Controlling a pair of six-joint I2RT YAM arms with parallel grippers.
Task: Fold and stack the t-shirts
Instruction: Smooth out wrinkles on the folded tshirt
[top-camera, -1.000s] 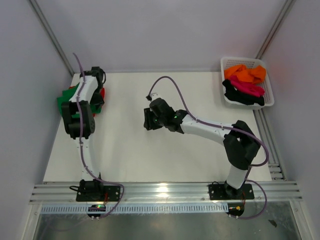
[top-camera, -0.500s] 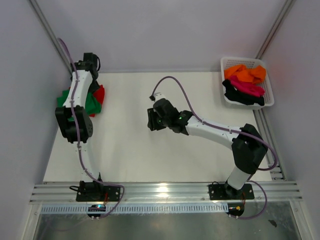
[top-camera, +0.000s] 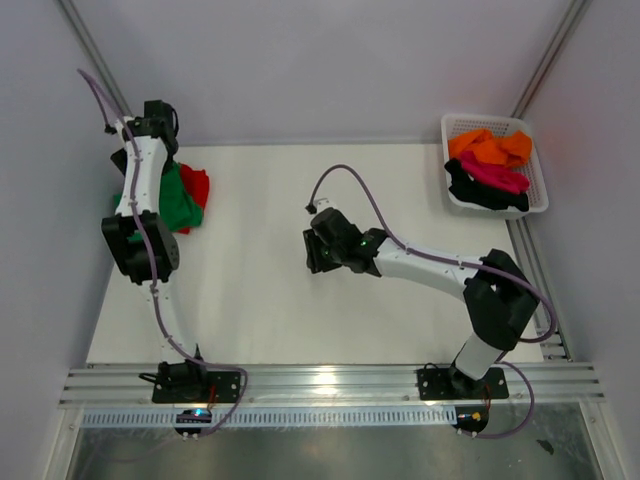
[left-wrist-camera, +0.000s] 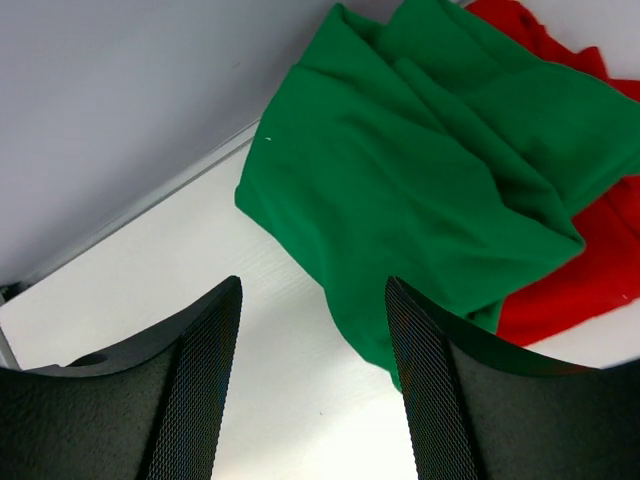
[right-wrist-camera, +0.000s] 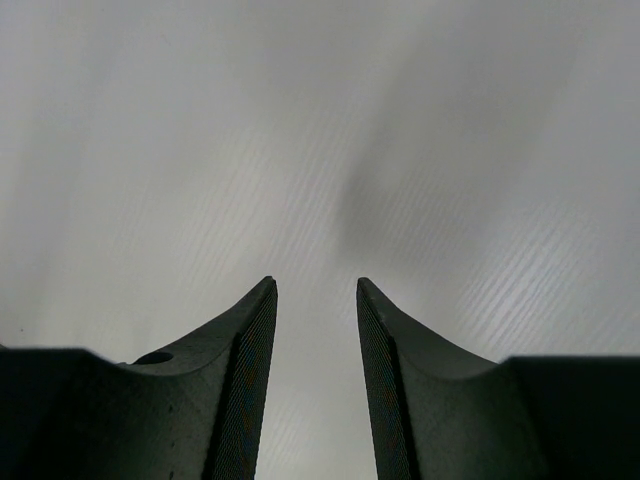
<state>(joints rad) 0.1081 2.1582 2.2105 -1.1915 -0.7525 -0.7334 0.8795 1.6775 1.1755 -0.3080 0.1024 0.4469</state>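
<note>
A bright green t-shirt (top-camera: 176, 203) lies bunched on top of a red t-shirt (top-camera: 197, 184) at the table's far left. The left wrist view shows the green one (left-wrist-camera: 430, 190) just ahead and to the right, with the red one (left-wrist-camera: 590, 270) under it. My left gripper (left-wrist-camera: 313, 292) is open and empty over bare table, back near the left wall (top-camera: 150, 128). My right gripper (top-camera: 314, 252) hovers mid-table, open with nothing between its fingers (right-wrist-camera: 315, 290). Orange (top-camera: 490, 147), magenta (top-camera: 496, 174) and black (top-camera: 480, 192) t-shirts lie in the basket.
The white mesh basket (top-camera: 540, 190) stands at the far right corner. Grey walls close in the table at the left and back, and a metal rail (top-camera: 330, 382) runs along the near edge. The right arm's cable (top-camera: 345, 175) loops above the table.
My left arm has swung back and left toward the wall, uncovering the green and red pile. My right gripper has drifted slightly right and nearer. Neither gripper's jaws have moved.
</note>
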